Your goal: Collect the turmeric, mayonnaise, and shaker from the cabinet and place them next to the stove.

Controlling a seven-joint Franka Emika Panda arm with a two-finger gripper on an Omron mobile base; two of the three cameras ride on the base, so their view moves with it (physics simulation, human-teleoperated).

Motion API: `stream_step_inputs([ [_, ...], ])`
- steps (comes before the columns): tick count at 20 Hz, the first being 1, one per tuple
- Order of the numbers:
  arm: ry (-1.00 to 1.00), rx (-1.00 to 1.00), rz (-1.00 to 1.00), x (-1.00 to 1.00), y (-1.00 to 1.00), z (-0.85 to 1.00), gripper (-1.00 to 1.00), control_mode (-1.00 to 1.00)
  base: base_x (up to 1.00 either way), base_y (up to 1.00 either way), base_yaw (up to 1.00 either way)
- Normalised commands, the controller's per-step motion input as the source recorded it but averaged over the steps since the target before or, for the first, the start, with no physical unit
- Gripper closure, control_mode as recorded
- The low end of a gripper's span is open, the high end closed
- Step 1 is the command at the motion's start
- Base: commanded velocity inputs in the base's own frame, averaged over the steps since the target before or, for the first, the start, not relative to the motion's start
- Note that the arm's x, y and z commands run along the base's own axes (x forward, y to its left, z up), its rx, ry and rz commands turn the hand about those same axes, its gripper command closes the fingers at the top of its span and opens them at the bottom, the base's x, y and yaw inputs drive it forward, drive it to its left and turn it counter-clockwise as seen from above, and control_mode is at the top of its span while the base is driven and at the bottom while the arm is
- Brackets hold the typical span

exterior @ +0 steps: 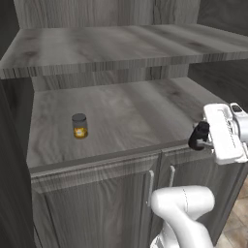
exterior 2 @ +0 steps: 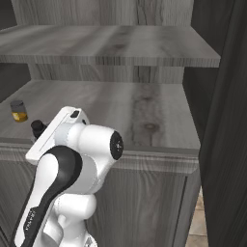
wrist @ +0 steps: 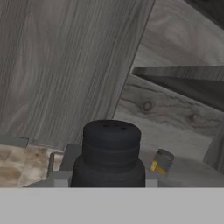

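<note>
Shaker (wrist: 111, 153), all black with its narrower rounded top toward the camera, sits clamped in the claw (exterior: 199, 138), whose fingers are mostly hidden behind it in the hand view; I take the dark lump at the claw's end in the left base view to be the same shaker, though it is small there. Turmeric (exterior: 80, 126) stands upright on the cabinet's (exterior: 111, 160) lower open shelf, well apart from the claw, off to its left in the left base view. Claw and shaker hang just at the shelf's front edge, above the two doors.
</note>
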Motion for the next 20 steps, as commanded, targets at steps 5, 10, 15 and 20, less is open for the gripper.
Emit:
stream_step_inputs([
  [5, 0.01, 0.0, 0.0, -0.62, 0.04, -0.2, 1.0, -1.0, 0.0, 0.0, 0.0],
  [10, 0.0, 0.0, 0.0, -0.15, 0.0, -0.05, 1.0, 1.0, -0.67, 0.0, 0.0],
  [15, 0.0, 0.0, 0.0, 0.0, 0.0, 0.0, 1.0, 1.0, -0.87, 0.16, 0.0],
  [20, 0.0, 0.0, 0.0, 0.0, 0.0, 0.0, 1.0, 1.0, -0.89, 0.32, 0.0],
])
